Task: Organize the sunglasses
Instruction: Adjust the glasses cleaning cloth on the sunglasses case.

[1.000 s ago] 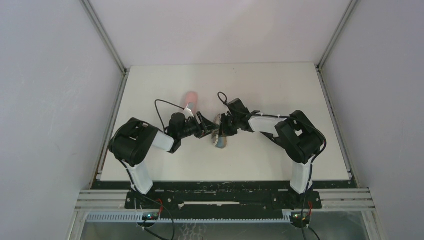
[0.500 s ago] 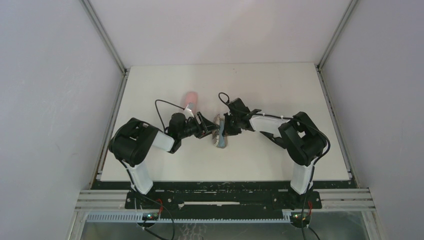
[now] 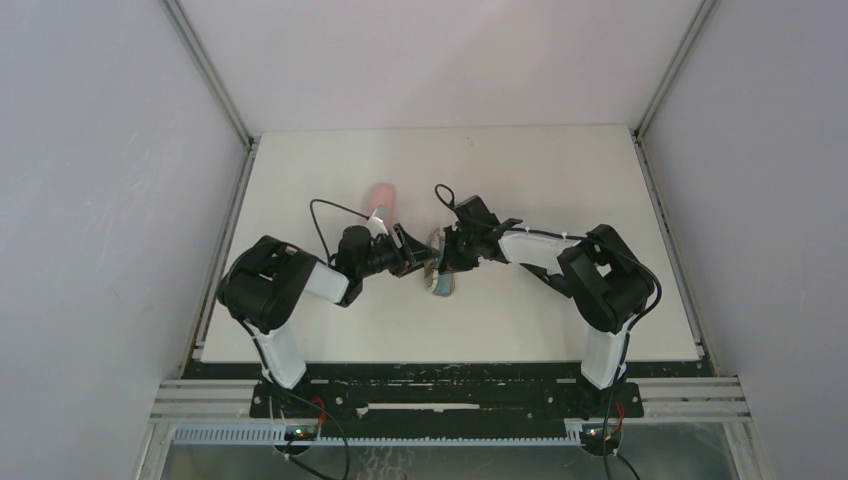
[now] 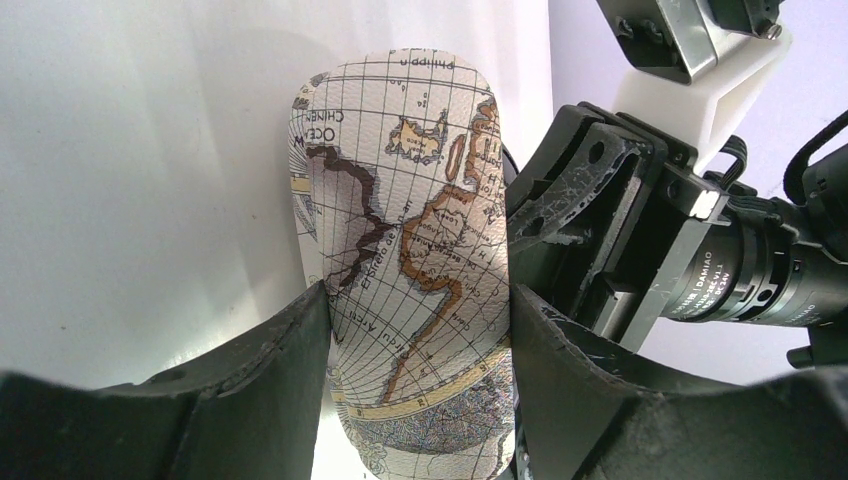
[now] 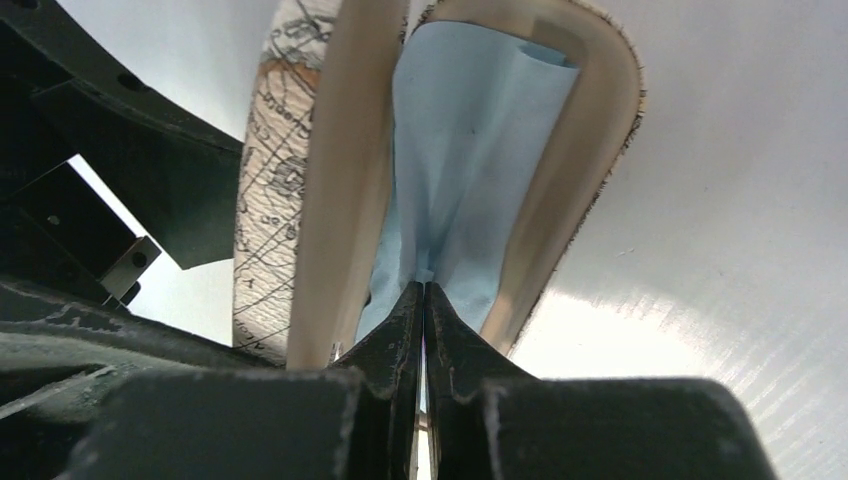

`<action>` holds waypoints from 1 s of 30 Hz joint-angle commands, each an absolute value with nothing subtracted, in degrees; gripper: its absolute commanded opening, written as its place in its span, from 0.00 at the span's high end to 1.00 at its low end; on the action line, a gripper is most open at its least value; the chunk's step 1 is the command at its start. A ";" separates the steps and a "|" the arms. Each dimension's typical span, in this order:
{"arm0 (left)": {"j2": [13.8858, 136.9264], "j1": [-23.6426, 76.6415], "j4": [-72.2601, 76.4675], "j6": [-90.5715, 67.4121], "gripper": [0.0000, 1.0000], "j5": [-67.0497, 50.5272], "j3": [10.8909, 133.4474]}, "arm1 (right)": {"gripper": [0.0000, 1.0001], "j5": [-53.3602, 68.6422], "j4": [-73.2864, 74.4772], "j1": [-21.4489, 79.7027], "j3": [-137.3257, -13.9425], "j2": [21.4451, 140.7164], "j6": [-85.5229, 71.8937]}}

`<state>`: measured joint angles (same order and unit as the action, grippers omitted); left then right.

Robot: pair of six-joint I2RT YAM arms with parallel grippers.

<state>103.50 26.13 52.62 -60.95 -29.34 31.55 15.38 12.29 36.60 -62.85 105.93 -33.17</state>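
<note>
In the middle of the top view, a map case (image 4: 400, 200) was grasped by the left claw (image 4: 415, 335), with one finger pressed on each side of it. In the right wrist view the case was seen open, with a blue cloth (image 5: 480, 140) inside it. The right claw (image 5: 422, 295) was clenched tight on a fold of that cloth, low in the middle of the frame.

The sunglasses could not be made out for certain in any view, and where they were could not be told. A pink case (image 3: 381, 197) lay just up and left on the table (image 3: 560, 170).

The step was judged to be tucking the cloth in. To be done well, the case should be gripped firmly. The cloth should be pushed down flat, away from the rim. It should be let go before the claw is drawn out, so nothing is dragged back.
</note>
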 commanded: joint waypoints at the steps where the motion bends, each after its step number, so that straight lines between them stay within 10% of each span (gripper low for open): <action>1: 102.94 26.27 56.66 -61.64 0.69 -31.01 32.33 | 1.00 17.46 9.66 37.09 -64.43 104.07 -32.53; 30: 102.57 26.29 57.13 -62.02 0.70 -31.18 32.22 | 1.00 17.01 6.25 36.65 -61.61 101.06 -34.15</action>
